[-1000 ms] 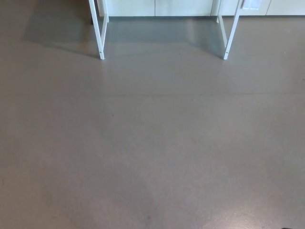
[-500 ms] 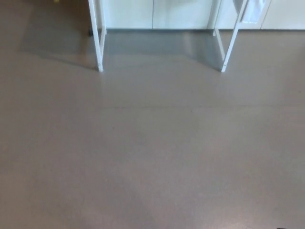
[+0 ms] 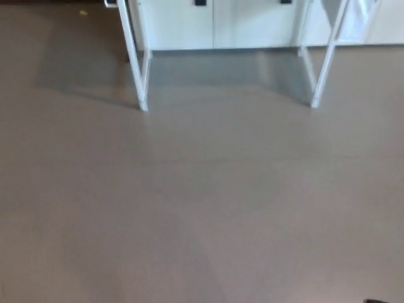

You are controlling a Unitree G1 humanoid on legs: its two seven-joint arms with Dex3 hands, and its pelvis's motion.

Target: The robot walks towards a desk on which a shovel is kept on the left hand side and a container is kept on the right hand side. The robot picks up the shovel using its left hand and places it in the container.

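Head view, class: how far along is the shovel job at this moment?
Nothing is done yet. Only bare floor and the desk's white legs show, with cabinets behind. The approach walk is in hand. Shovel, container and both hands are out of view, so pickup and placing remain.

This looks like an office or lab room, though the view is soft and shows little. A plain grey-brown floor [image 3: 202, 208] fills most of the head view, smooth and bare. At its far edge stand the thin white metal legs of a desk [image 3: 136, 57]. Just behind the desk legs runs a row of white cabinets [image 3: 214, 25] with small dark handles, set against the wall.
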